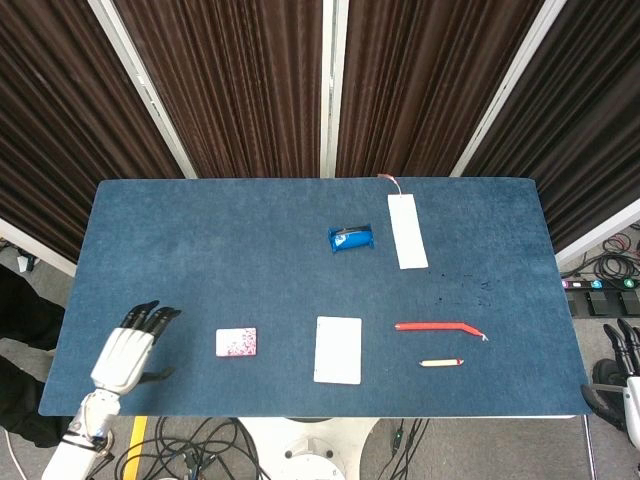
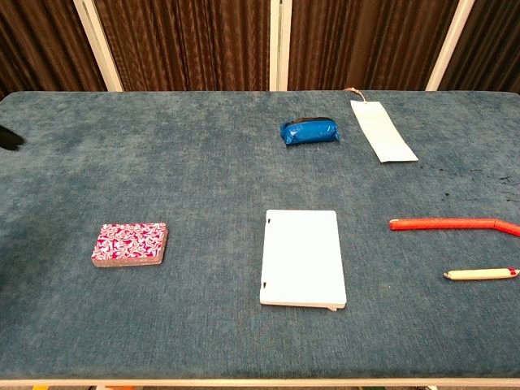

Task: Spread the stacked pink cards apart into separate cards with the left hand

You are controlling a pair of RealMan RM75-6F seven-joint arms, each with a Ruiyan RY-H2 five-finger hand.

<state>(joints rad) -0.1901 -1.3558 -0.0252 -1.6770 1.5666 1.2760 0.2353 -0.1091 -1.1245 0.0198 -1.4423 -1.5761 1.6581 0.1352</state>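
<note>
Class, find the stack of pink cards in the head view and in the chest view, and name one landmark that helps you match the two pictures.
Head view: pink card stack lower left of centre, right of the left hand.
Chest view: pink card stack at left, near the front edge.
Shared landmark: the white notebook lies just to its right in both.

Card stack (image 2: 130,244) pink-white swirl; notebook (image 2: 302,257) white; pouch (image 2: 309,132) blue; tablecloth (image 2: 203,171) blue; straw (image 2: 447,223) red.
</note>
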